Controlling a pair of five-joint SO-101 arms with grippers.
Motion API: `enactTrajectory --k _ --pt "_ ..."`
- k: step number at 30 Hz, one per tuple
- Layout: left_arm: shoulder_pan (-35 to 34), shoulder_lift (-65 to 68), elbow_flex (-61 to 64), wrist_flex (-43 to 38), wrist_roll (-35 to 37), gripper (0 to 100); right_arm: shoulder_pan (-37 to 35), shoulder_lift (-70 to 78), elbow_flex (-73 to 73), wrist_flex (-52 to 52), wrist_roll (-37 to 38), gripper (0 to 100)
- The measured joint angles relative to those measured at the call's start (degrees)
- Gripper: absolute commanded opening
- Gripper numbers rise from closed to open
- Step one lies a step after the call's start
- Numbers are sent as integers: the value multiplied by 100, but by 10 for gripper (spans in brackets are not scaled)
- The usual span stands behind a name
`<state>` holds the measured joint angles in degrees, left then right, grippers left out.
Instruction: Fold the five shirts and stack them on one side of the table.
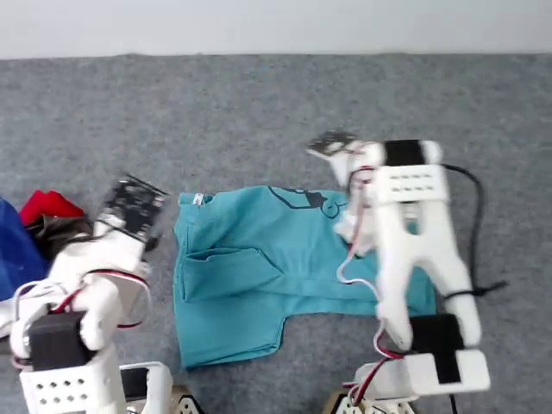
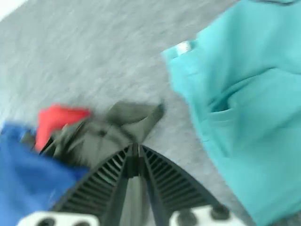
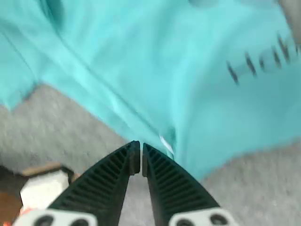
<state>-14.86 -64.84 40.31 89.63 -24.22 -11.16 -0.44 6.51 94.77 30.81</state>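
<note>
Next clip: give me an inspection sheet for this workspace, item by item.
Surface: grey fabric-covered table.
Job's things: teal shirt mid-table, partly folded; blue garment, red garment and dark grey garment heaped at the table's edge by the left arm.
Clutter: nothing seen.
Grippers: left gripper shut, at the dark grey garment; right gripper shut, at the teal shirt's edge.
Cables: black cable hangs beside the right arm.
Surroundings: white wall behind the table.

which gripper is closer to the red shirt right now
Left. The left gripper is over the dark cloth right beside the red shirt; the right gripper is at the edge of the teal shirt, farther off.
</note>
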Motion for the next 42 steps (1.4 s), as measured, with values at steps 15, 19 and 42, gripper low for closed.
enactTrajectory --k 15,19,42 --pt "-2198 9 360 -448 -466 15 -1354 967 0 -2207 -352 9" --pt "-2215 9 378 -484 -466 15 -1697 1002 0 -3086 -352 9" --pt "-2215 9 703 -492 -466 15 -3112 5231 -4308 -4123 -352 9"
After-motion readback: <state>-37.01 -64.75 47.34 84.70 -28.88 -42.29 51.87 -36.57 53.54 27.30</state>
